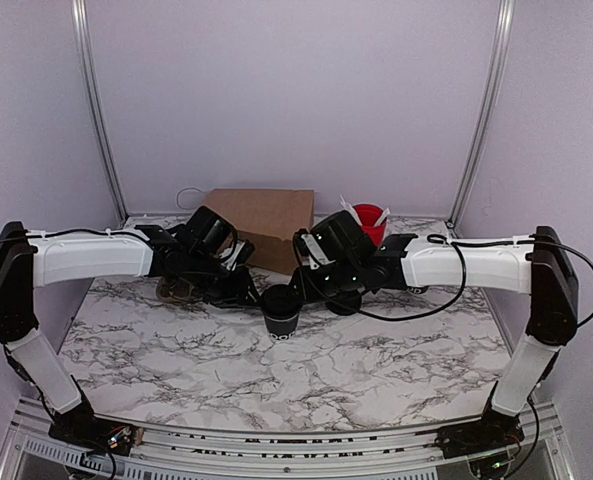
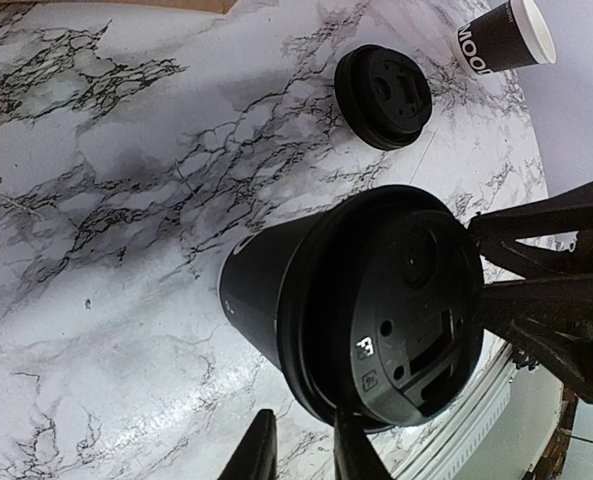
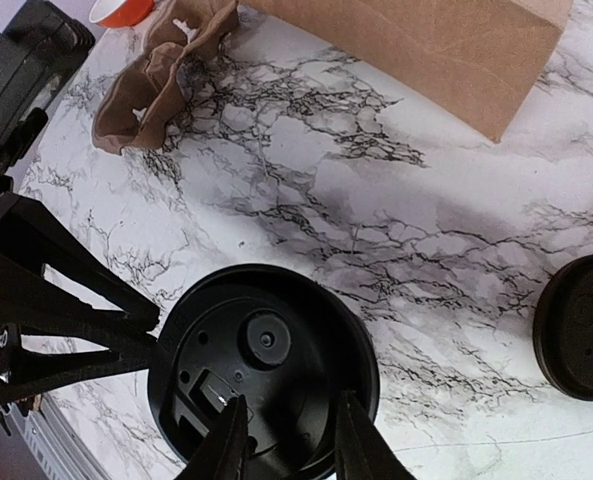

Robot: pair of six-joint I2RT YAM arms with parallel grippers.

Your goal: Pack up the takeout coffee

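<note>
I am working on the takeout coffee, a small black paper cup (image 1: 281,318) with white lettering low on its side. It stands upright on the white marble-patterned table (image 1: 376,370), just below the centre of the overhead view, and a round black plastic lid (image 3: 266,350) sits on its top.

My left gripper (image 2: 304,422) comes in from the left of the overhead view. Its two fingers stand slightly apart with their tips at the lid's rim, and I cannot tell whether they pinch it.

My right gripper (image 3: 291,400) comes in from the right. Its fingers are spread over the near edge of the lid, and the lid's surface shows between them.

A second flat black round lid (image 2: 381,95) lies loose on the marble, near the top of my left wrist view. Beyond it, in the upper right corner, is another black paper cup (image 2: 504,35) with a white rim.

A brown paper bag (image 1: 266,220) stands behind the coffee, top centre in the overhead view. A red cup with white sticks (image 1: 371,220) is just right of the bag. A brown moulded-pulp cup carrier lies at the upper left of my right wrist view.
</note>
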